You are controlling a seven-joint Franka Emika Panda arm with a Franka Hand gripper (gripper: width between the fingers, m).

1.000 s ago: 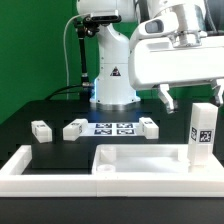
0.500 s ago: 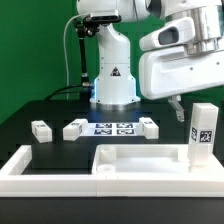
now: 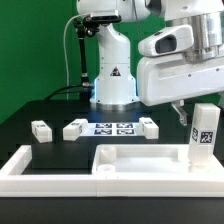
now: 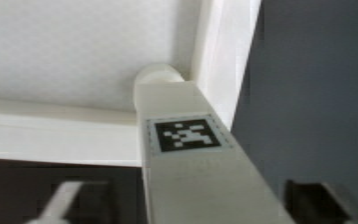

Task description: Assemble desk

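Straddling the upright leg [image 3: 203, 135] in the desk's [image 3: 140, 150] corner with the gripper [image 4: 185, 205] partly open, gaps showing either side, holding nothing.

Tabletop [image 3: 125, 151] lies rims-up, the upright leg [image 3: 203, 134] seemingly seated at its corner; three loose legs [image 3: 73, 128] lie behind.

Arm [image 3: 112, 55]: glossy white shell, rounded base. Black warning triangle [image 3: 114, 71] on base. Black cable [image 3: 72, 55] alongside. Boxy white housing [image 3: 185, 75] above jaws.
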